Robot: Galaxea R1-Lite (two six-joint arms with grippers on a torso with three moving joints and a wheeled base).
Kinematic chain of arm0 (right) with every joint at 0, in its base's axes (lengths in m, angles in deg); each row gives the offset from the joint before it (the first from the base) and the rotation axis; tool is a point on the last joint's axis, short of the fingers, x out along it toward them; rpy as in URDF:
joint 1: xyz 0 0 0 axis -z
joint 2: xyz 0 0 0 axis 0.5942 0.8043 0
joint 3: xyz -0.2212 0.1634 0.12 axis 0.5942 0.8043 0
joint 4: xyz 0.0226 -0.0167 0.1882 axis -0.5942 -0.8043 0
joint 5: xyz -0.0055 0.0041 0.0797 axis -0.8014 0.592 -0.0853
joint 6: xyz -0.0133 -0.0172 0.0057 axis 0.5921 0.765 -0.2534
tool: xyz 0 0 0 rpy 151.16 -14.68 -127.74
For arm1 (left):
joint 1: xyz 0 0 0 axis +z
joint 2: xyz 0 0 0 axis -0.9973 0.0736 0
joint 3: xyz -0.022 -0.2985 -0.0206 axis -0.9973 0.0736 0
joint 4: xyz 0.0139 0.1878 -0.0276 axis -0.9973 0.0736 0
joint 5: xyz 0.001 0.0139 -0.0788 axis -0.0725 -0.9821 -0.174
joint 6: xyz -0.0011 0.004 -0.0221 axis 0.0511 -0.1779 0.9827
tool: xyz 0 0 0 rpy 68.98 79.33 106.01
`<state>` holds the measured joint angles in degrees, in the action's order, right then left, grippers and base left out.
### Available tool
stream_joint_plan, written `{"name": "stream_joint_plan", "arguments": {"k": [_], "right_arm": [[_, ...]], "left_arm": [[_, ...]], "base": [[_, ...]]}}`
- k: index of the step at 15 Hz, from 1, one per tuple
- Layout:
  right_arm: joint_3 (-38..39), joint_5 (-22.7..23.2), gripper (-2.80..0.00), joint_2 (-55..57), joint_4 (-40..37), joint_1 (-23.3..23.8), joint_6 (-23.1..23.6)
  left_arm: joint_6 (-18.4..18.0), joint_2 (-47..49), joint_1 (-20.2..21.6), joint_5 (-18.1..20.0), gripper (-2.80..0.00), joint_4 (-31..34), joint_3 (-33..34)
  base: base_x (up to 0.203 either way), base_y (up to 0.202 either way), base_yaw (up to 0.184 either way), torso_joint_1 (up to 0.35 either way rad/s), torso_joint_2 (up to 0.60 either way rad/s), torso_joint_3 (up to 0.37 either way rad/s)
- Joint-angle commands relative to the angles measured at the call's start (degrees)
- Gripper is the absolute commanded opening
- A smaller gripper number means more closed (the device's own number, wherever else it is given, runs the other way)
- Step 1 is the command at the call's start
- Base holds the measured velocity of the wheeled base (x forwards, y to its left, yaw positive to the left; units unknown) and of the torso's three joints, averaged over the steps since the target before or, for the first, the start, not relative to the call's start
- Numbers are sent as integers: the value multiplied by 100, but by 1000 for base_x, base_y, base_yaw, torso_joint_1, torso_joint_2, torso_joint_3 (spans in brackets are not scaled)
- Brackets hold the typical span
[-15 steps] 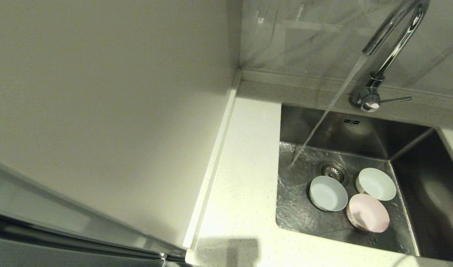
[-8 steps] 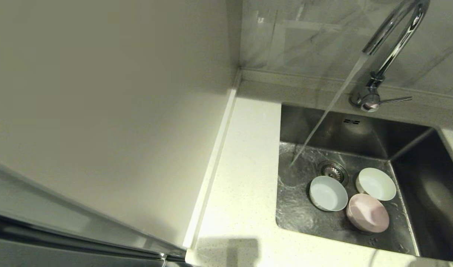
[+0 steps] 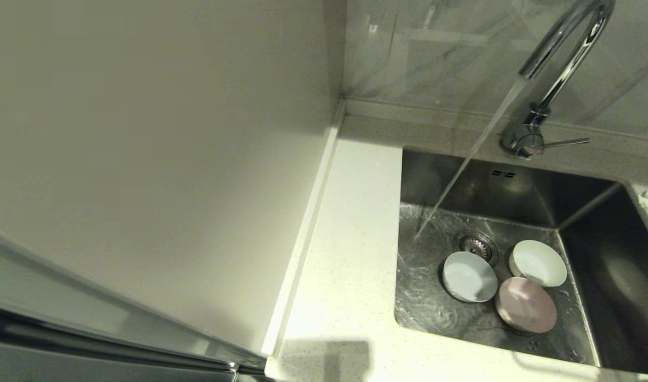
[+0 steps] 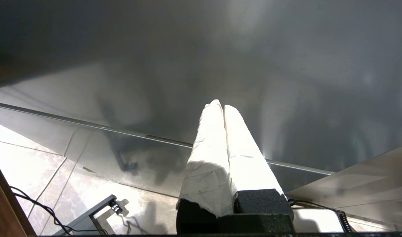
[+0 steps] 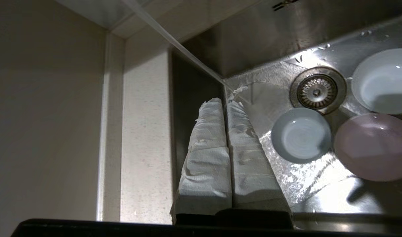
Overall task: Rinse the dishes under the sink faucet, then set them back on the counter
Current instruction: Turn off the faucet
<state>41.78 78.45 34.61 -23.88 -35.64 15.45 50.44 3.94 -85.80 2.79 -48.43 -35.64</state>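
Water runs from the faucet (image 3: 562,58) into the sink (image 3: 520,185), landing at 10 o'clock from the drain (image 3: 476,245), while the blue bowl (image 3: 469,276), pink bowl (image 3: 526,304) and whitish-green bowl (image 3: 537,263) sit where they did a second ago, clustered by the drain and not on the counter (image 3: 350,254). New since then, a white wrapped tip has appeared at the head view's 3 o'clock edge, and the bowls look shaded. The right tool (image 5: 226,102) hangs clenched and empty above the sink; the left tool (image 4: 223,106), also clenched, is parked away from it.

faucet (image 3: 562,48) arch — cropped (top edge)
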Motion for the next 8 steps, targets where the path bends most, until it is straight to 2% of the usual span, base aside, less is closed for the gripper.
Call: {"name": "stream_joint_plan", "arguments": {"k": [1, 3, 5, 6, 8], "right_arm": [[-193, 97, -280, 406, 46, 42, -43], [-193, 277, -280, 898, 773, 261, -304], [-192, 574, -280, 1476, 1510, 694, -720], [-211, 844, -280, 1678, 1753, 924, -1047], [-277, 1219, -280, 1905, 1915, 1060, -1682]], "left_arm": [[-4, -18, 2, 0, -280, -2, 0], [3, -18, 2, 0, -280, -2, 0], [3, -18, 2, 0, -280, -2, 0], [3, -18, 2, 0, -280, -2, 0], [3, -19, 2, 0, -280, -2, 0]], "base": [[0, 0, 0, 0, 0, 0], [0, 0, 0, 0, 0, 0], [0, 0, 0, 0, 0, 0], [0, 0, 0, 0, 0, 0], [0, 0, 0, 0, 0, 0]]}}
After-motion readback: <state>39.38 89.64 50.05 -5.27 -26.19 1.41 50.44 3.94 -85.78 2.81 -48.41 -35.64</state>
